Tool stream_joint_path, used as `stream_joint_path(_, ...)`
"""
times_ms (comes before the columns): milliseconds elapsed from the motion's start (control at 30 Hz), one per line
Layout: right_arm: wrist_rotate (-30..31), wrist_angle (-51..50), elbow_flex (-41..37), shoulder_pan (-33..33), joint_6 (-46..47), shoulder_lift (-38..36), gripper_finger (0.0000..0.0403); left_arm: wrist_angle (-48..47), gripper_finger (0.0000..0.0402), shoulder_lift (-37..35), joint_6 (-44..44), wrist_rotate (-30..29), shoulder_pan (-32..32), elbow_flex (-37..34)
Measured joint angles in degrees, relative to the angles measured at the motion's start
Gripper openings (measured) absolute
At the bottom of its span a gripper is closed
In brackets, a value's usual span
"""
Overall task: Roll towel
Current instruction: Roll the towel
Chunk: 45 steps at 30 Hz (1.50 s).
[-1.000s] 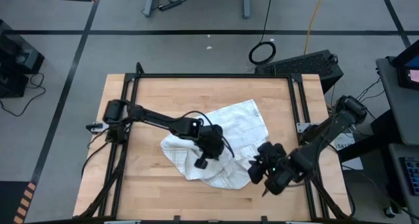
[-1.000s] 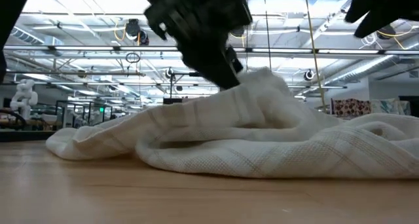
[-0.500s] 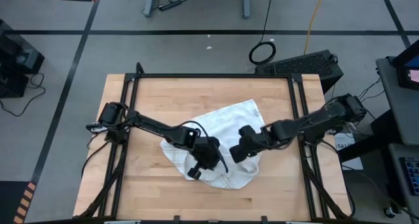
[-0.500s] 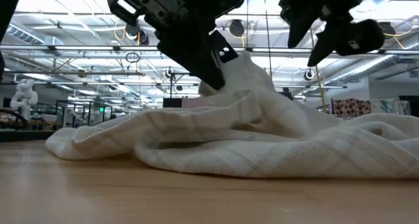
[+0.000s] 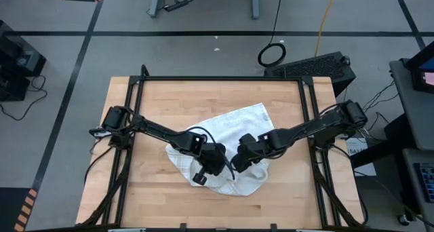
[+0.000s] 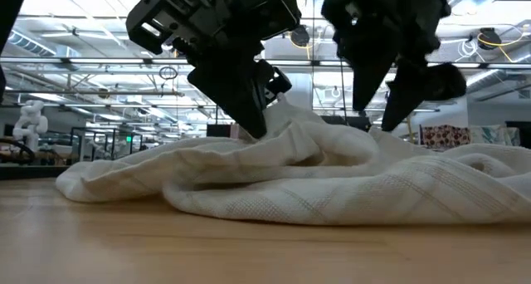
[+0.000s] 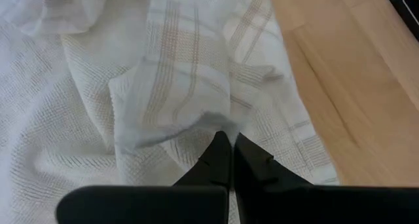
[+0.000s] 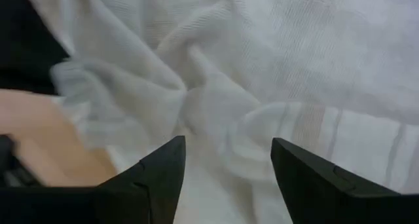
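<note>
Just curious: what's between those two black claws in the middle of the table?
Only bunched towel: the high view shows folds between left gripper and right gripper.

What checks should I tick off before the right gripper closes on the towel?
1. Left gripper shut on a towel fold: ok.
2. Right gripper open, towel bunched between its fingers: ok.
3. Grippers apart, not touching: ok in the high view.
4. Towel fully on the table: ok.
5. Towel flat and ready to roll: not ok, it lies crumpled.
6. Right fingertips touching cloth: cannot tell.
</note>
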Motion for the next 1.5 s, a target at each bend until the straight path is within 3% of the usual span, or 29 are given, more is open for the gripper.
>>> stream_joint_path(200,-0.1,1.2,0.0,0.1,-0.9,4.5,0.0202,-0.2,0.0004,0.0,0.0,0.0,0.0,0.0)
stream_joint_path(300,-0.4,0.6,0.0,0.4,0.2,6.0,0.0177,-0.4,0.0004,0.0,0.0,0.0,0.0,0.0)
stream_joint_path(400,-2.6,0.5,0.0,0.4,1.6,6.6,0.0118,-1.2,0.0004,0.0,0.0,0.0,0.0,0.0)
stream_joint_path(500,-2.9,0.5,0.1,1.0,3.4,4.8,0.0036,-4.1,0.0004,-1.1,0.7,1.5,0.0,-0.1)
stream_joint_path(567,-2.7,0.7,0.3,1.8,4.2,2.2,0.0012,-5.6,0.0004,-3.5,2.6,3.8,0.0,-0.1)
stream_joint_path(700,-1.5,-0.2,0.4,4.4,7.9,-3.1,0.0011,-7.5,0.0004,-11.6,7.4,4.0,-0.5,0.0)
stream_joint_path(867,6.6,0.3,0.4,10.5,10.4,-9.7,0.0004,-7.2,0.0004,-22.5,17.4,3.3,-0.1,0.1)
stream_joint_path(967,9.0,1.7,0.4,13.5,9.7,-12.1,0.0003,-5.9,0.0004,-25.1,21.7,3.2,1.0,0.1)
stream_joint_path(1200,10.8,0.2,0.4,15.5,5.6,-9.6,0.0001,-3.1,0.0004,-17.5,27.3,7.9,3.1,0.0)
stream_joint_path(1400,9.4,1.4,0.3,15.9,5.1,-6.3,0.0001,9.2,0.0004,-8.0,27.6,9.2,2.3,0.0)
stream_joint_path(1500,7.5,1.9,0.4,16.4,6.1,-6.7,0.0001,16.4,0.0006,-5.5,26.5,7.2,1.9,0.0)
